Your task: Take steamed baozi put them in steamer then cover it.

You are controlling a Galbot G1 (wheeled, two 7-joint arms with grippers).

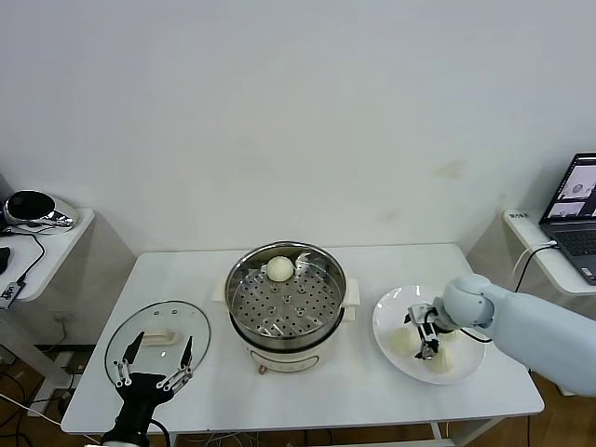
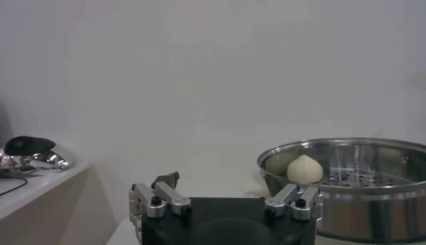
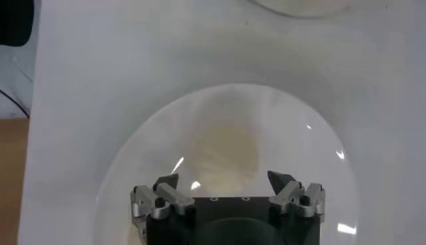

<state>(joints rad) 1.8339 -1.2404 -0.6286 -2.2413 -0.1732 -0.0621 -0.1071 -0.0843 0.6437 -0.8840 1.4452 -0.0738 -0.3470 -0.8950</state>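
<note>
I see right tool [image 1: 430, 333] down over plate [image 1: 391, 307], right of steamer [image 1: 286, 307], fingers apart around baozi [image 3: 225, 148]. One bun [image 1: 279, 268] in steamer. Left tool [image 1: 154, 365] spread, over cover [image 1: 186, 318], left of steamer.

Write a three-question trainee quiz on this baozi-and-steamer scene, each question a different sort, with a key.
1. True or false: the cover is already on the steamer.
2. Multiple choice: how many steamed baozi lie inside the steamer? A) none B) one C) three
3. Fill in: the right gripper is over the white ______, above the buns there.

Key
1. False: the cover lies on the table to the steamer's left, with the left gripper open just at its near edge.
2. B: one baozi sits on the perforated tray near the far rim.
3. plate; its fingers are open around a bun.
</note>
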